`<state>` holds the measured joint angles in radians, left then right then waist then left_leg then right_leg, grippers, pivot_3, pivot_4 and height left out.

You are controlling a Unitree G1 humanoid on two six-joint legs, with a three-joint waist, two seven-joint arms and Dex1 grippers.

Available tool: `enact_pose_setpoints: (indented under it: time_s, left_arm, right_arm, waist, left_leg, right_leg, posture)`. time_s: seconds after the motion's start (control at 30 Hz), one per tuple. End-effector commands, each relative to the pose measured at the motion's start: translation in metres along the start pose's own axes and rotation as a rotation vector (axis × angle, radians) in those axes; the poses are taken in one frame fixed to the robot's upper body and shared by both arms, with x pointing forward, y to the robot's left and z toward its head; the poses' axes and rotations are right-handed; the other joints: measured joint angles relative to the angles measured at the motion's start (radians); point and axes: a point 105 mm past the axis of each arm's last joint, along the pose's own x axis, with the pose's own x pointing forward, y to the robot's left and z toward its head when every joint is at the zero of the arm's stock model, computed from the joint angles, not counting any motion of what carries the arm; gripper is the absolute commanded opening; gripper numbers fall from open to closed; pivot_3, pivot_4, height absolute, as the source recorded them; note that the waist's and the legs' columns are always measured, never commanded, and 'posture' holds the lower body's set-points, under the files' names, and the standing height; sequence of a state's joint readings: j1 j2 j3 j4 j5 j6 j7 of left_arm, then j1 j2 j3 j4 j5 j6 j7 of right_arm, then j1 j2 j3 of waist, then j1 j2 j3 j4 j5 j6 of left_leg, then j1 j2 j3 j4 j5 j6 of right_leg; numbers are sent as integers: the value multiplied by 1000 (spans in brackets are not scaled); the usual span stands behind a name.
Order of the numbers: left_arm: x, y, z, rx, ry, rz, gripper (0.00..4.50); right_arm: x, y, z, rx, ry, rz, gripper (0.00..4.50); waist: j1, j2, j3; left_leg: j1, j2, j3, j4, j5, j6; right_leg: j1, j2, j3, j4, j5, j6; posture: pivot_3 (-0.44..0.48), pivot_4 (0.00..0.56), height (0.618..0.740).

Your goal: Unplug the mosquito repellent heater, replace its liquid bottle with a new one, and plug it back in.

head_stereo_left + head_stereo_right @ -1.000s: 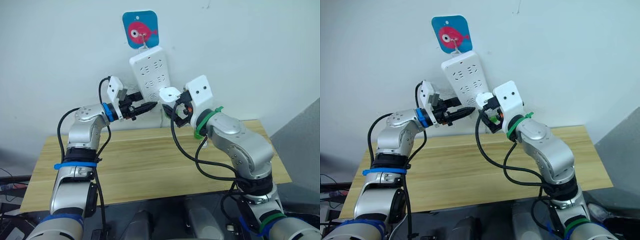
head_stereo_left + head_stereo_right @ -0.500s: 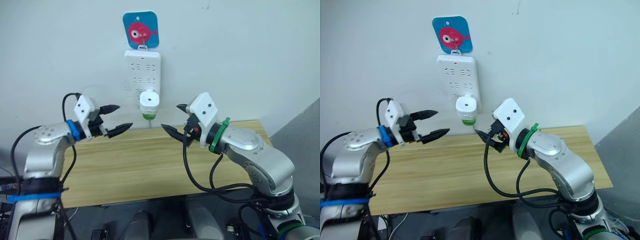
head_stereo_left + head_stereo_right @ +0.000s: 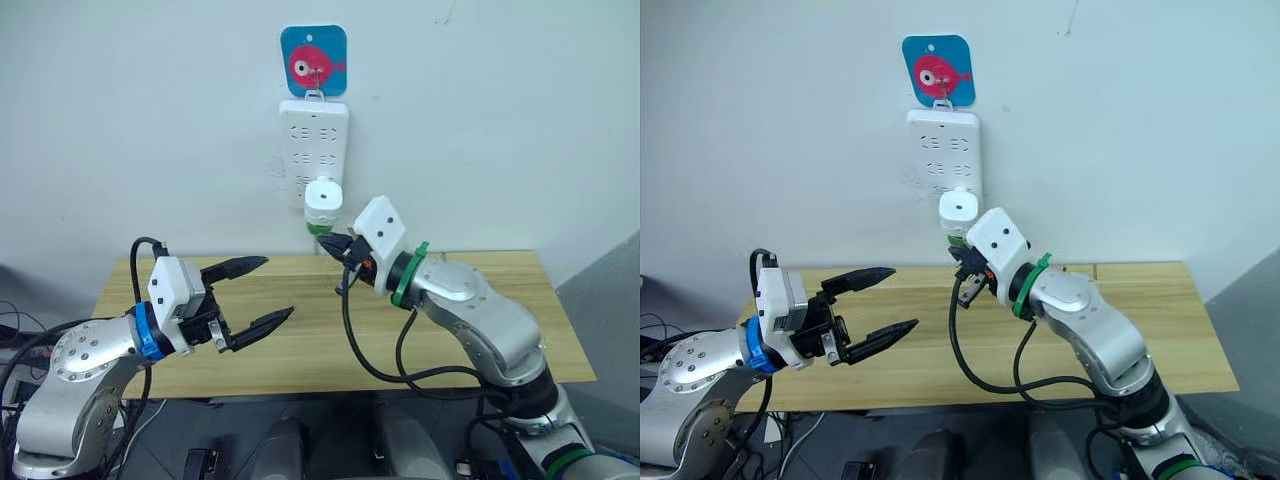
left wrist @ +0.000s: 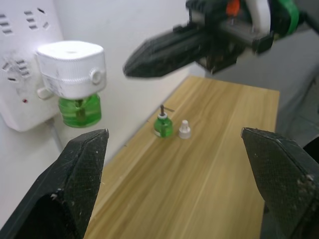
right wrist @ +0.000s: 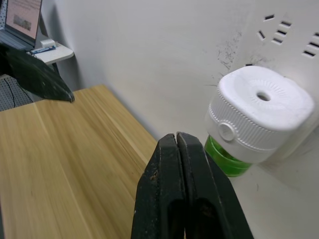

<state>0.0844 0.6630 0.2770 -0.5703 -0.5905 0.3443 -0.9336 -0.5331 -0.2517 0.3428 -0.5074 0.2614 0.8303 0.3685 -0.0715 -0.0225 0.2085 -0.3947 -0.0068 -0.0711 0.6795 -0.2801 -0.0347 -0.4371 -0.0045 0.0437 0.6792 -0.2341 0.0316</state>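
Observation:
The white mosquito repellent heater (image 3: 323,196) sits plugged into the white power strip (image 3: 314,140) on the wall, with a green liquid bottle (image 3: 318,227) screwed in under it. My right gripper (image 3: 335,247) is shut and empty, its tip just below and beside that bottle (image 5: 222,155). My left gripper (image 3: 278,288) is wide open and empty, hovering over the table's left front, well away from the heater (image 4: 72,67). A second small green bottle (image 4: 163,125) with a wick stands on the table by the wall, with a white cap (image 4: 185,129) beside it.
The power strip hangs from a blue plaque with a pink fish (image 3: 313,60). Below it is a light wooden table (image 3: 560,325) that runs up to the wall. My right arm's black cable loops above the table.
Both grippers have drawn back from the power strip, which now hangs straight instead of tilted, with the heater plugged in. The right gripper has shut and the left has opened wide. The camera shifted.

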Motion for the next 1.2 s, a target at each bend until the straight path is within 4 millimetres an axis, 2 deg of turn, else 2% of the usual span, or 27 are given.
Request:
enact_pose_setpoints:
  time_s: [0.03, 0.43, 0.87, 1.07, 1.2]
  left_arm:
    - [3, -10, 10, 15, -40, -14, 4500]
    - [6, -15, 5, 3, -38, -13, 4500]
    - [8, -14, 3, -1, -41, -27, 4500]
    - [11, -13, 4, -1, -43, -33, 4500]
    - [13, -12, 4, 1, -46, -33, 4500]
  right_arm:
    - [5, 0, 10, -29, -48, -16, 27]
    - [11, -20, 10, -19, -64, -124, 27]
    - [16, -25, 10, 6, -64, -172, 27]
    - [17, -32, 6, -25, -37, -213, 27]
    - [17, -29, 5, -40, -31, -195, 27]
  waist:
    - [5, 0, 0]
    - [11, 0, 0]
    - [12, 0, 0]
    - [12, 0, 0]
    - [13, 0, 0]
  left_leg:
    - [0, 0, 0, 0, 0, 0]
    - [0, 0, 0, 0, 0, 0]
    - [0, 0, 0, 0, 0, 0]
    - [0, 0, 0, 0, 0, 0]
    - [0, 0, 0, 0, 0, 0]
  right_leg:
    - [0, 0, 0, 0, 0, 0]
    - [0, 1, 0, 0, 0, 0]
    - [0, 1, 0, 0, 0, 0]
    - [0, 1, 0, 0, 0, 0]
    - [0, 1, 0, 0, 0, 0]
  posture:
    - [-22, 166, 740]
    - [-17, 165, 740]
    - [-25, 169, 740]
    - [-25, 170, 740]
    - [-25, 170, 740]
